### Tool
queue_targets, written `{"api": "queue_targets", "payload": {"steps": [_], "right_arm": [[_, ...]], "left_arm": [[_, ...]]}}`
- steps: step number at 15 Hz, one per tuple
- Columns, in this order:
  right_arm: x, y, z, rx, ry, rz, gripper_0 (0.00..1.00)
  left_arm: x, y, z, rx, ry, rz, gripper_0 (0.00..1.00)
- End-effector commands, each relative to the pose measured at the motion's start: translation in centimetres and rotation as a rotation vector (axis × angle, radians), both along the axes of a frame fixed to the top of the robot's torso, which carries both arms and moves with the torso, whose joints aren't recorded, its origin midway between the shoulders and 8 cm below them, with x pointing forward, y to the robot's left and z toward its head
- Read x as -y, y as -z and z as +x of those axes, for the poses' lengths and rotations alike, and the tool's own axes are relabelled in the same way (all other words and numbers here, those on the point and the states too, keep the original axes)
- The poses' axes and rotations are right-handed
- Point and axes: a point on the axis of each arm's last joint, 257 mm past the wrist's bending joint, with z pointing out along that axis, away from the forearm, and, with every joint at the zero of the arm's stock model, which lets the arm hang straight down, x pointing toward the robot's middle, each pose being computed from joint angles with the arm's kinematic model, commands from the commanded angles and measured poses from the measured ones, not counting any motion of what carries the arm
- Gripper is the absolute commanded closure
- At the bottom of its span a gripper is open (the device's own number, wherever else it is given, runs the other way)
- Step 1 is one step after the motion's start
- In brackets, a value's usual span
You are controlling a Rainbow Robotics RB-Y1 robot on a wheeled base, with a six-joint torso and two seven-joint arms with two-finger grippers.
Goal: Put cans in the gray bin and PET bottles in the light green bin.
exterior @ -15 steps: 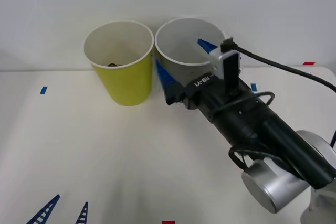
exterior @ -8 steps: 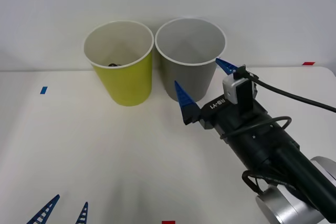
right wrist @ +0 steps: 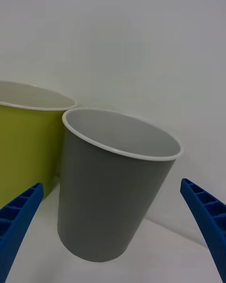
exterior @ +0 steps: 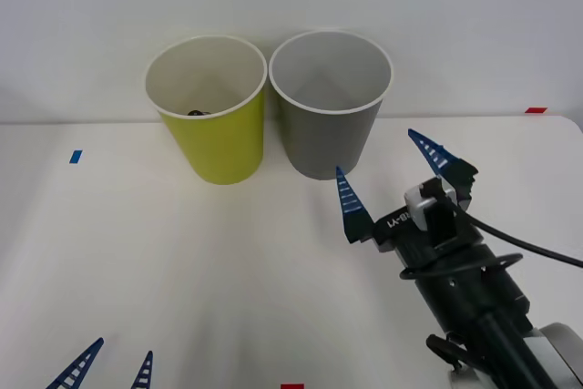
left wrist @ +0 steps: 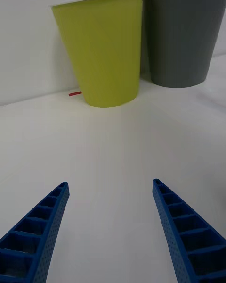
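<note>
Two bins stand touching on the table (exterior: 137, 252): the light green bin (exterior: 211, 116) left of the gray bin (exterior: 330, 111). Near the gray bin's right front, the right end effector (exterior: 390, 175) hangs spread wide, empty. The left end effector (exterior: 109, 362), part open, sits well apart.

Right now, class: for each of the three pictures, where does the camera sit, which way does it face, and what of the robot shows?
Front view: above the arms, looking down at the table, the light green bin, the gray bin; right gripper open, left gripper at the near edge.
Right wrist view: faces the gray bin's side.
Left wrist view: low over the table, faces both bins.
All three share both bins.
</note>
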Motion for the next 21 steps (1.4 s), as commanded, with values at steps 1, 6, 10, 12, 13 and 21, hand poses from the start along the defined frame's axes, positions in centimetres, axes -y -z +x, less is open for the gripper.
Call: {"api": "queue_targets", "payload": {"steps": [1,6,10,12,13,21], "right_arm": [[5.5,5.2,-3.1,-0.055,0.100,0.186,0.00],[8.1,7.3,-5.5,-0.098,0.127,0.196,0.00],[9.0,9.5,-8.7,-0.142,0.087,0.266,0.00],[9.4,11.1,-9.9,-0.114,0.083,0.230,0.00],[9.6,11.8,-10.7,-0.124,0.084,0.215,0.00],[10.0,12.6,-14.1,-0.153,0.075,0.246,0.00]], "left_arm": [[0.0,0.0,0.0,0.000,0.000,0.000,0.40],[0.0,0.0,0.0,0.000,0.000,0.000,0.40],[0.0,0.0,0.0,0.000,0.000,0.000,0.39],[0.0,0.0,0.0,0.000,0.000,0.000,0.40],[0.0,0.0,0.0,0.000,0.000,0.000,0.39],[0.0,0.0,0.0,0.000,0.000,0.000,0.40]]}}
